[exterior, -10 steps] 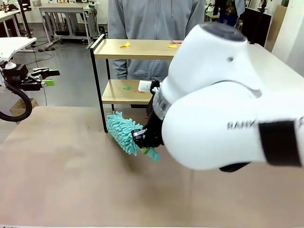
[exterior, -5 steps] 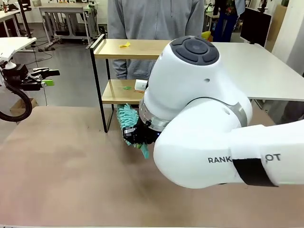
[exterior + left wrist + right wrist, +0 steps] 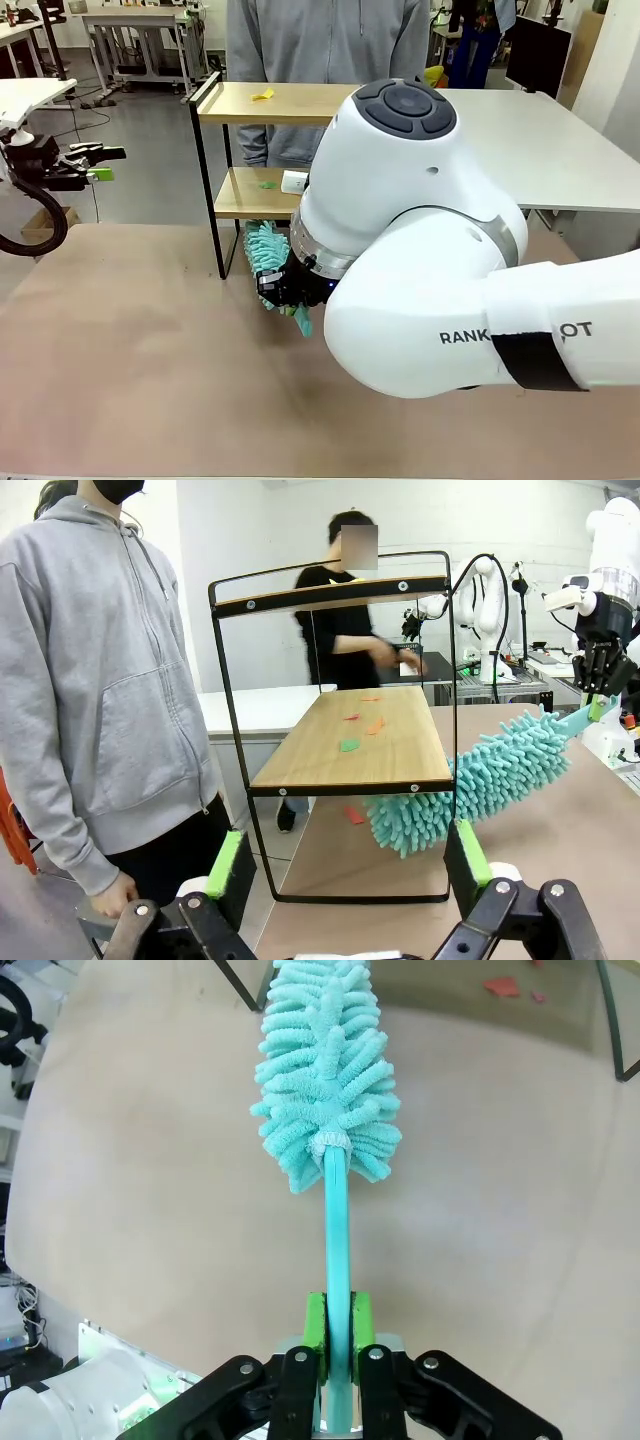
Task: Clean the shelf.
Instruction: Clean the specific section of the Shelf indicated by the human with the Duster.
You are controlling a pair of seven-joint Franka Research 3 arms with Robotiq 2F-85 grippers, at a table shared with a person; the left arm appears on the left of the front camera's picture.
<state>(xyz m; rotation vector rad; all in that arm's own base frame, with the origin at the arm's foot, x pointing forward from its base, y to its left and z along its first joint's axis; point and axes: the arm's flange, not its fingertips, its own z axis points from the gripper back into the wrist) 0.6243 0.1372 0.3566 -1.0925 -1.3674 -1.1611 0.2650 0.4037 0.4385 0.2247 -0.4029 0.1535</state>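
The shelf [image 3: 270, 104] stands at the table's far side with two wood boards in a black frame. A yellow scrap [image 3: 263, 95] lies on the top board. Green and orange scraps [image 3: 349, 745] lie on the lower board [image 3: 360, 750]. My right gripper [image 3: 338, 1325] is shut on the handle of a teal fluffy duster [image 3: 325, 1070]. The duster's head [image 3: 470, 780] pokes in below the lower board, close to the table. The big right arm hides much of the shelf in the front view. My left gripper [image 3: 350, 855] hangs open off the table's left side [image 3: 95, 165], holding nothing.
A person in a grey hoodie [image 3: 325, 40] stands right behind the shelf. Red scraps [image 3: 502, 986] lie on the brown table under it. A white table [image 3: 560, 140] adjoins at the back right. A small white part of my right arm shows in front of the lower board.
The right arm moved a little left and turned the duster slightly, its head staying by the shelf. The left arm stayed still.
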